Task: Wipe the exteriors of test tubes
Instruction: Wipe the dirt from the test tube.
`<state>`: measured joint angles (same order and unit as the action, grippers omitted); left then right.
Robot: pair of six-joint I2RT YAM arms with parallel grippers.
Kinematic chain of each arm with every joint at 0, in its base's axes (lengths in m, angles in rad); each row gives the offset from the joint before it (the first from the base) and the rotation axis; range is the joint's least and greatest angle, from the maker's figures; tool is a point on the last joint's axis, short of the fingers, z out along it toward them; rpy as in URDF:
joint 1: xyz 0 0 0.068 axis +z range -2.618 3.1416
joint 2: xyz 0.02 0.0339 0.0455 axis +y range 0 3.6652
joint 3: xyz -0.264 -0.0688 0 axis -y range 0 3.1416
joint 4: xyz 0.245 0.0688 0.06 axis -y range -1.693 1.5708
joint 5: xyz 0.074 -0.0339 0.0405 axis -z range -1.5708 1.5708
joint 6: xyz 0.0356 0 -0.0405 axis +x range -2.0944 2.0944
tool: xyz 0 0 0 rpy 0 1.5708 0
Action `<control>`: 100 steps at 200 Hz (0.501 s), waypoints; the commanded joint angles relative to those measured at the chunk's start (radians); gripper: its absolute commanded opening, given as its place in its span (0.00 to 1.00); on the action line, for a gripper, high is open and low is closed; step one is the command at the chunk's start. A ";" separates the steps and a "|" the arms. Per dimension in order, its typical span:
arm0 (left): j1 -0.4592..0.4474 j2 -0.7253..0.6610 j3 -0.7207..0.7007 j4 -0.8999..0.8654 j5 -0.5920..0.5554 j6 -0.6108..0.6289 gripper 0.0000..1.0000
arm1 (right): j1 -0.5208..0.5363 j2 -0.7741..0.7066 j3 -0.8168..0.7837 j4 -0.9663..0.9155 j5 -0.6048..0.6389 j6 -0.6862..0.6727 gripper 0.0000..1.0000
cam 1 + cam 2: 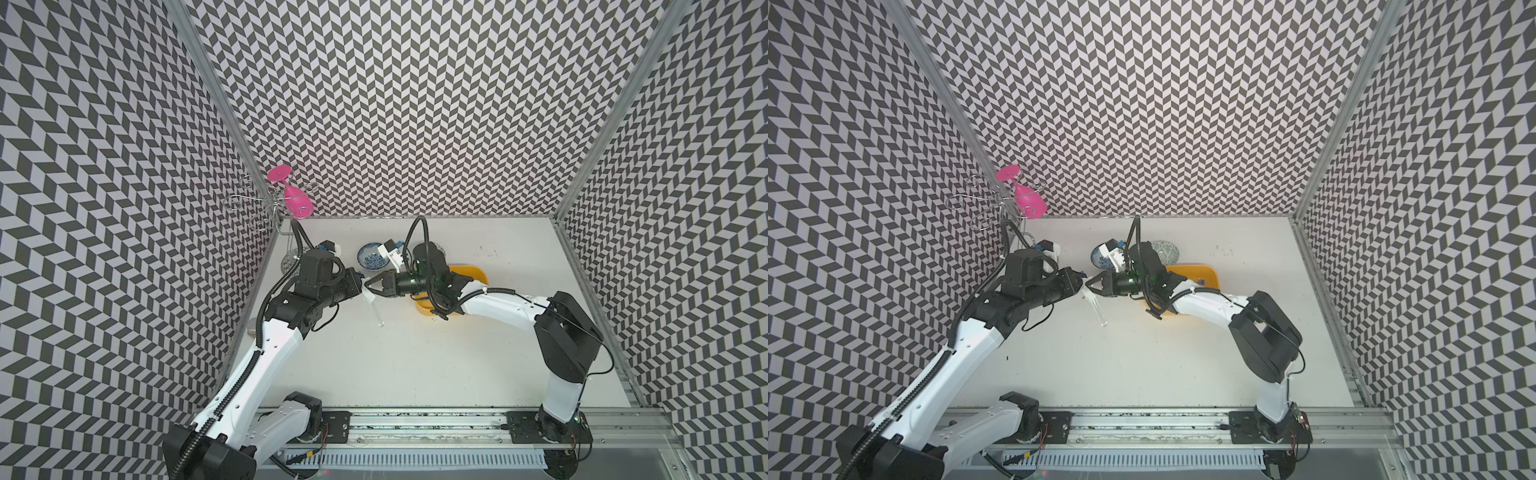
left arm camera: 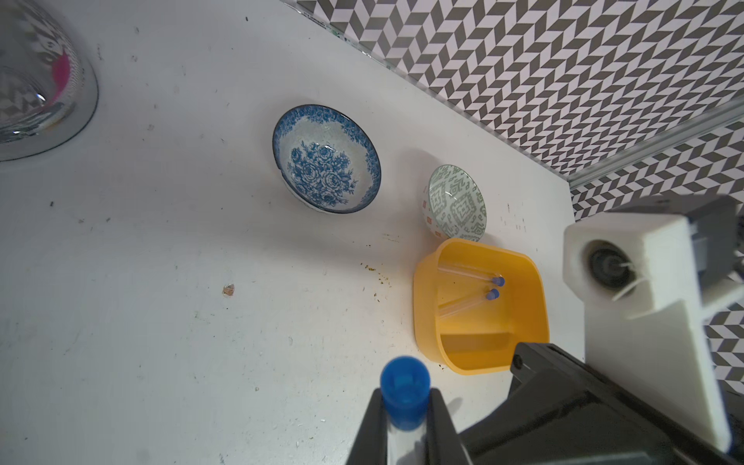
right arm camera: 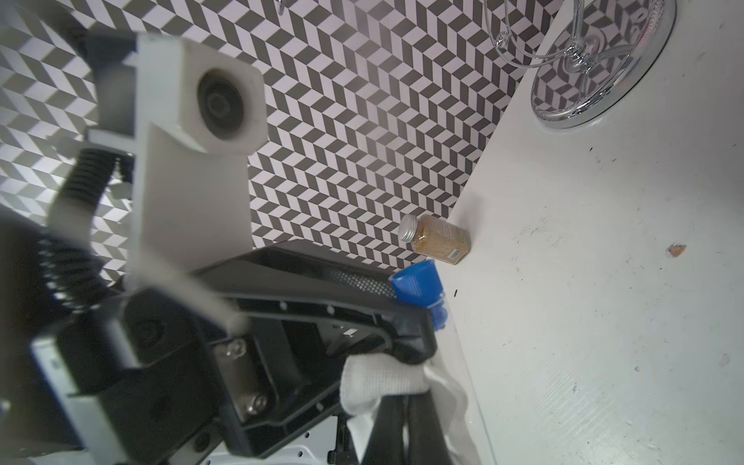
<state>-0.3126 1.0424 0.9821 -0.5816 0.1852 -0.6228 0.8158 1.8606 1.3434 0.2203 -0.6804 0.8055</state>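
A hard sideways drag could lever the slim test tube out of its one-ended hold, or snap it. Both arms reach inward over the worktop's middle. The left gripper clamps the tube below its blue cap; the right gripper, shut on a white tissue, meets it. Two more test tubes lie in the yellow tub towards the far edge.

Right fingers clamp tissue; left fingers hold test tube.
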 commanded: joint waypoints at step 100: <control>-0.036 0.013 0.070 -0.076 0.005 -0.003 0.14 | -0.001 -0.034 0.046 -0.230 0.249 -0.262 0.00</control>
<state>-0.3470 1.0473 1.0317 -0.6182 0.2031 -0.6441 0.8146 1.8900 1.4136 -0.0277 -0.4816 0.5793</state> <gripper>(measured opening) 0.143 0.048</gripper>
